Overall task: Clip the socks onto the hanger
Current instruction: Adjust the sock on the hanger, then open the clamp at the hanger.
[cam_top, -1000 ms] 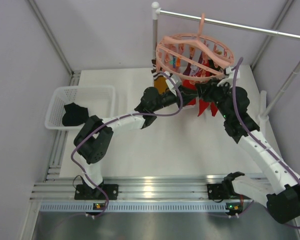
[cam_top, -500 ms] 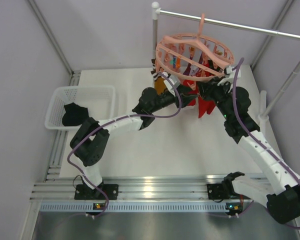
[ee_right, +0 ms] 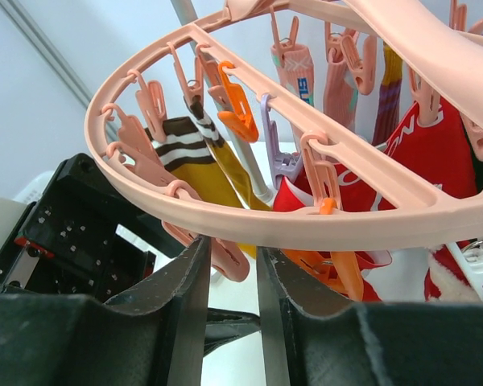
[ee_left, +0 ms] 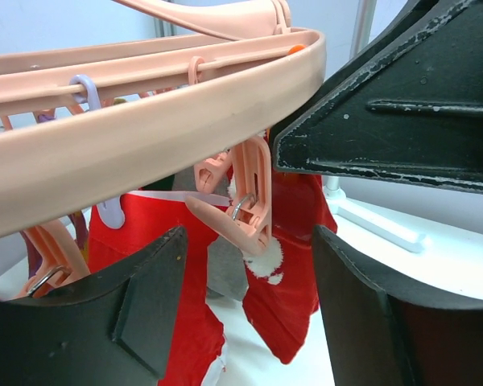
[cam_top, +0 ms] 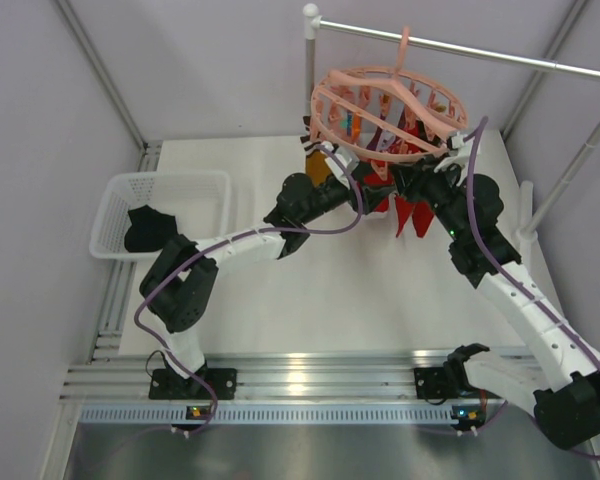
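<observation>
The salmon-pink hanger (cam_top: 332, 112) hangs by its hook from the rail, with several socks clipped under it. My left gripper (cam_top: 378, 192) is below its near rim. In the left wrist view it (ee_left: 249, 245) stands open with a pink clip (ee_left: 245, 217) just above the gap. That clip bites the white-patched top of a red sock (ee_left: 294, 305), which hangs free. My right gripper (cam_top: 412, 183) is right beside it, under the ring (ee_right: 346, 217). Its jaws (ee_right: 232, 249) stand open by a narrow gap, with a clip's end (ee_right: 229, 261) at the top of it. A black sock (cam_top: 148, 230) lies in the basket.
The white mesh basket (cam_top: 110, 215) stands at the table's left. The metal rail (cam_top: 480, 50) and its upright post (cam_top: 310, 70) cross the back. Yellow-striped and pink socks (ee_right: 201, 161) hang on the far clips. The two grippers are almost touching.
My left gripper's jaws have opened wide and the red sock now hangs from the clip alone. The right jaws pinched in a little. Both arms barely moved.
</observation>
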Motion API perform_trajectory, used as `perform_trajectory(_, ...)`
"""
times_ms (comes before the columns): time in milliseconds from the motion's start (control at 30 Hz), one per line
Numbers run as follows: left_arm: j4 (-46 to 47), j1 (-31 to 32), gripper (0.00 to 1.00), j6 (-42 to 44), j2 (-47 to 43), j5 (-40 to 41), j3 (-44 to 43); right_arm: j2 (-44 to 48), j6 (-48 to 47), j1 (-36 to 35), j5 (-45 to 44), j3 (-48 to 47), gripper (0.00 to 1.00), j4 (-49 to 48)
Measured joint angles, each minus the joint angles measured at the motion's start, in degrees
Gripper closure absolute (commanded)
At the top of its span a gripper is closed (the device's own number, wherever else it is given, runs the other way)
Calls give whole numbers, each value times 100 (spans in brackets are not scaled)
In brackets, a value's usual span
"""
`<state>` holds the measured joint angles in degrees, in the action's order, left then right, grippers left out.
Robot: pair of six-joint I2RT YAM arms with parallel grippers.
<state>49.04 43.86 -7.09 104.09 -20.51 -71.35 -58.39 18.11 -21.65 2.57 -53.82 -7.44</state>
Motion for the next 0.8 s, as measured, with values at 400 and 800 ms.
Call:
perform_trajectory(400, 262, -120, 60, -225, 251, -219, -166, 0, 9, 2, 125, 0, 65, -24)
perform_trajectory(800, 275, -118, 89, -177, 251, -459, -173, 0, 0, 173, 800, 0, 43, -87)
